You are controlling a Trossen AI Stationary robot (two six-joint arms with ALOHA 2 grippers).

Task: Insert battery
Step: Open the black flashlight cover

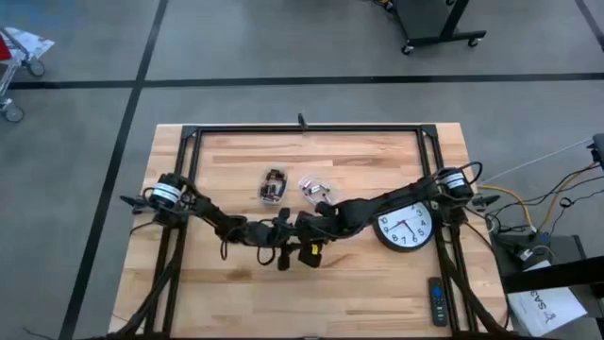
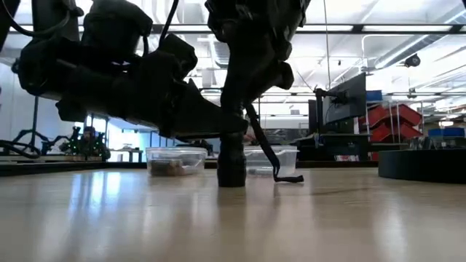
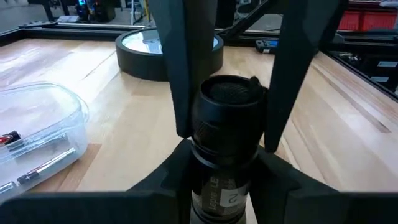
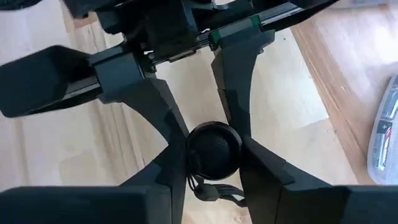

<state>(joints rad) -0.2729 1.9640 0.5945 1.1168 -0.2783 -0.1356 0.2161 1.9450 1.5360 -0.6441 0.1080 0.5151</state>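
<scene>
- Two grippers meet at the table's near centre, over a black flashlight (image 1: 284,247); the high view shows only a dark knot of arms there and the flashlight's outline is hard to pick out
- left gripper (image 3: 227,134): left wrist view shows its two fingers (image 3: 175,68) pinching the flashlight body from either side, just below the ribbed black end cap; the lower body is cut off, with partly legible print on it
- right gripper (image 4: 214,152): right wrist view looks straight down on the round cap, fingers pressed against it on both sides; a cord loop (image 4: 214,190) shows beside the cap
- Low view shows what the others do not: the flashlight stands upright with its base on the wooden table (image 2: 233,218), and a strap (image 2: 280,171) trails to the tabletop on its right; both grippers above it are silhouettes, fingers not separable
- Two clear plastic containers (image 1: 273,186) sit just beyond the grippers; contents too small to identify from above. Left wrist view shows a clear container with cylindrical cells inside, likely batteries (image 3: 37,165), partly cut off
- wall clock (image 1: 406,227) lies face up to the right of the grippers, under the right arm
- remote control (image 1: 436,302) lies near the table's near right corner, visible from above and in the left wrist view
</scene>
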